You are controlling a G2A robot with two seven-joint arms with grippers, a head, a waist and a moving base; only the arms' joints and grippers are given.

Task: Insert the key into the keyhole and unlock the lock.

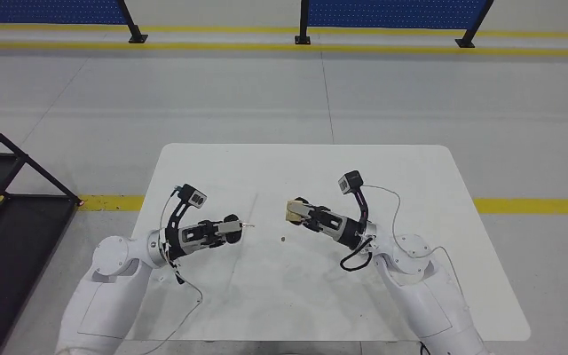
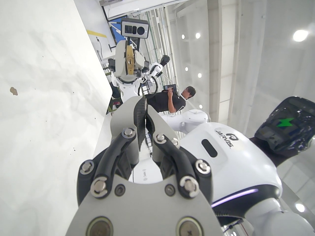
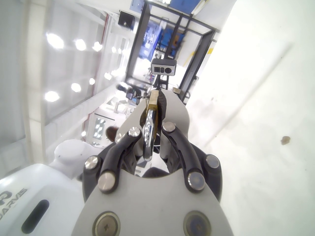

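One key (image 1: 248,225) sticks out of my left gripper (image 1: 231,227), jaws clamped on it, tip pointing at the lock (image 1: 291,210), near it but apart. My right gripper (image 1: 300,214) is pinched tight on that lock, above the table (image 1: 399,177).

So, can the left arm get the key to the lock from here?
Probably yes: the left fingers hold the key aimed at the lock in the right fingers, with only open air over the table between. Keyhole alignment I cannot judge.
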